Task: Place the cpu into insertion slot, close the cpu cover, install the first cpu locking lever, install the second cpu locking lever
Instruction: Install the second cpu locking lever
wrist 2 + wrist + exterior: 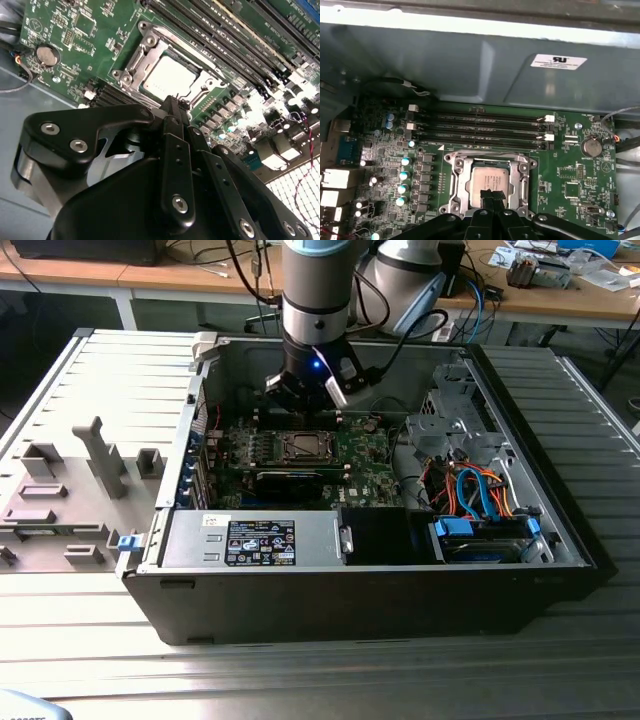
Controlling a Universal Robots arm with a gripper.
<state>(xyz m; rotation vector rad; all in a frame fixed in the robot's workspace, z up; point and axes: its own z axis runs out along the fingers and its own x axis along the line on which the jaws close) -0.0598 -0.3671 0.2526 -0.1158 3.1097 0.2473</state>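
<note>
Silvery cpu just beneath claw

- The arm comes straight down, wrist vertical, in the exterior view.
- The claw points downward at its end.
- In both wrist views the claw's black fingers are pressed together at the tips, nothing between them.

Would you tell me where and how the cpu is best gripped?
By two opposite edges, from straight above: the cpu lies flat with its top face up. For now the cpu cover seems to lie over its rim, so those edges look out of reach until the cover is lifted.
</note>
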